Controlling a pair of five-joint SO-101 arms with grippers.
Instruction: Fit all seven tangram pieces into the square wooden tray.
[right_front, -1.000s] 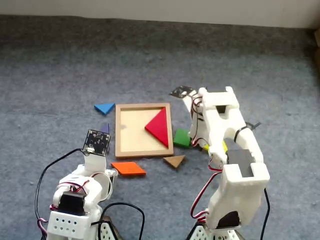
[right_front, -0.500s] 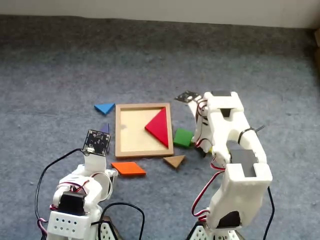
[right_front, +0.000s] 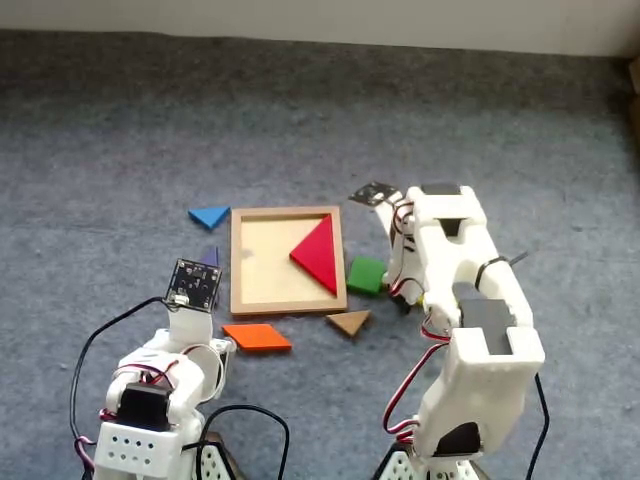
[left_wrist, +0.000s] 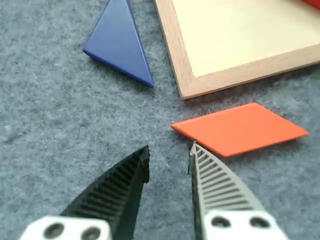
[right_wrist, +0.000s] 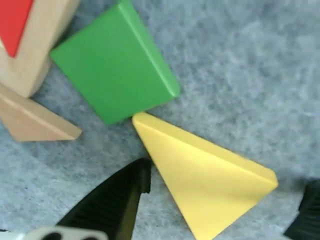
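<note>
- step in hand: judged to be the pick-up of the yellow triangle (right_wrist: 207, 172); one of seven pieces is placed.
- tray (right_front: 238, 262): lies flat on the carpet (right_front: 120, 120). the red triangle (right_front: 319, 254) sits inside, in the tray's 3 o'clock half; the rest of the floor is bare wood.
- right gripper (right_wrist: 225, 182): spread wide, one finger on each side of the yellow triangle, gripping nothing. whether the fingers touch the carpet cannot be told.
- yellow triangle: flat on the carpet, one corner touching or almost touching the green square (right_wrist: 112, 65). the square lies just beside the tray's 3 o'clock rim.
- left gripper (left_wrist: 169, 159): parted by a modest gap and empty, tips low over the carpet just beside a corner of the orange piece (left_wrist: 240, 136).
- loose pieces around the tray: tan triangle (right_front: 349, 321) at 5 o'clock, orange piece at 6 to 7 o'clock, navy triangle (left_wrist: 120, 42) at 9 o'clock, blue triangle (right_front: 209, 215) at 10 o'clock.
- next move, in my judgement: close the right fingers squarely on two faces of the yellow triangle and lift it clear without nudging the square.
- risk noted: sloped faces may squirm out of the closing fingers; a grip across an edge and the opposite corner looks unsafe.
</note>
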